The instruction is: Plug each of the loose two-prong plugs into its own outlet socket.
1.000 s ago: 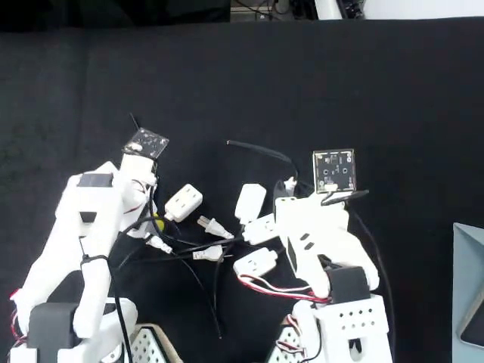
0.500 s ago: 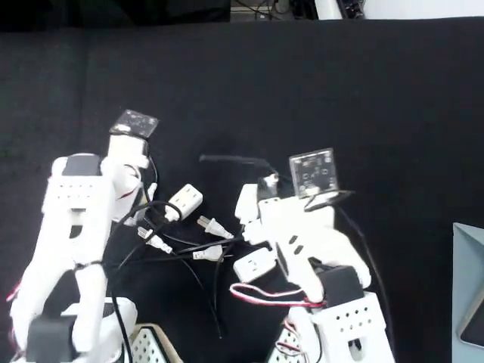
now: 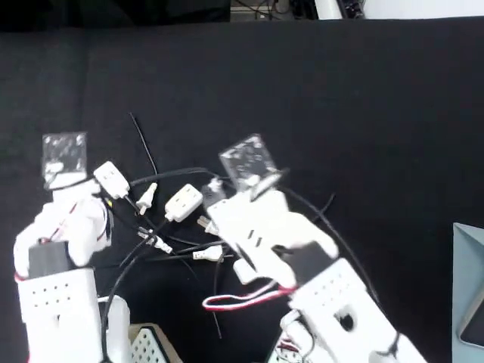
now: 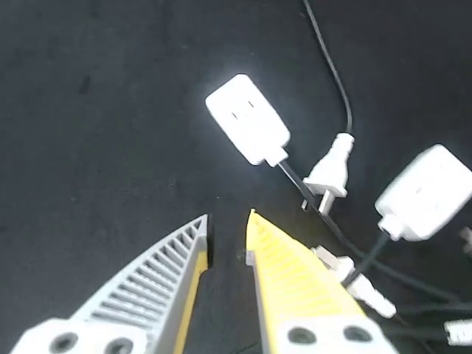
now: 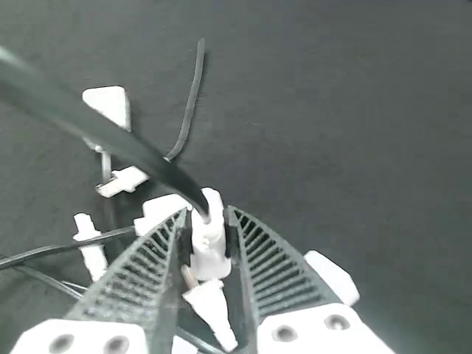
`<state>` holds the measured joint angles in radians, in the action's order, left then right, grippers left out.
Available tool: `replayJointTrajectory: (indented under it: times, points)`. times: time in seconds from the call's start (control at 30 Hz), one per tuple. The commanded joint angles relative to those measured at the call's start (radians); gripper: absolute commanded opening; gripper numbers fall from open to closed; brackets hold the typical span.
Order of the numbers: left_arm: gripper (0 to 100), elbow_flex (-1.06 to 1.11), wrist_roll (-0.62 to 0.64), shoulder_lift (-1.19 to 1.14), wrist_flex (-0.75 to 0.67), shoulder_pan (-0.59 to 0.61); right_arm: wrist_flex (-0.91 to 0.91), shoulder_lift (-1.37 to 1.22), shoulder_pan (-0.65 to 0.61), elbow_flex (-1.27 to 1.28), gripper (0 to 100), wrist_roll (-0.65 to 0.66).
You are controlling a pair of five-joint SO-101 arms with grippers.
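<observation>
A black cloth is covering the desk from its near edge to its far edge, lying flat and showing a few faint creases. Beyond the far edge, a dark strip is running behind the left corner, a tangle of dark cables is sitting near the middle, and a pale white surface is catching the light behind the right corner. At the desk's right edge, a grey-blue container is jutting in, a dark flat object lying inside it.
</observation>
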<state>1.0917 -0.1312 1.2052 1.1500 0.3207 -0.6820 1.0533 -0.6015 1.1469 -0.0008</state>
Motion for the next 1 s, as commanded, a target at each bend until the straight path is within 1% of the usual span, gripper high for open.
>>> replayJointTrajectory:
  times: [0.0, 0.13, 0.2, 0.27, 0.43, 0.53, 0.63, 0.83, 0.97]
  points:
    - [9, 0.101, 0.057, 0.118, -0.081, 0.045, 0.166, -0.183, -0.066, -0.064, 1.2, 0.003]
    - [9, 0.179, 0.064, 0.209, -0.120, 0.104, 0.273, -0.334, -0.068, -0.087, 1.2, 0.003]
    - [9, 0.203, 0.103, 0.244, -0.124, 0.127, 0.315, -0.404, -0.069, -0.107, 1.2, 0.003]
    - [9, 0.217, 0.124, 0.279, -0.124, 0.150, 0.345, -0.475, -0.081, -0.133, 1.2, 0.003]
    - [9, 0.259, 0.124, 0.361, -0.124, 0.173, 0.388, -0.616, -0.097, -0.182, 1.2, 0.003]
    - [9, 0.283, 0.124, 0.414, -0.124, 0.170, 0.446, -0.664, -0.095, -0.176, 1.2, 0.002]
    - [9, 0.305, 0.124, 0.466, -0.124, 0.168, 0.482, -0.699, -0.095, -0.174, 1.2, -0.046]
    - [10, 0.340, 0.120, 0.554, -0.117, 0.168, 0.486, -0.711, -0.097, -0.179, 1.2, -0.066]
    - [10, 0.344, 0.120, 0.569, -0.115, 0.168, 0.488, -0.711, -0.106, -0.174, 1.2, -0.066]
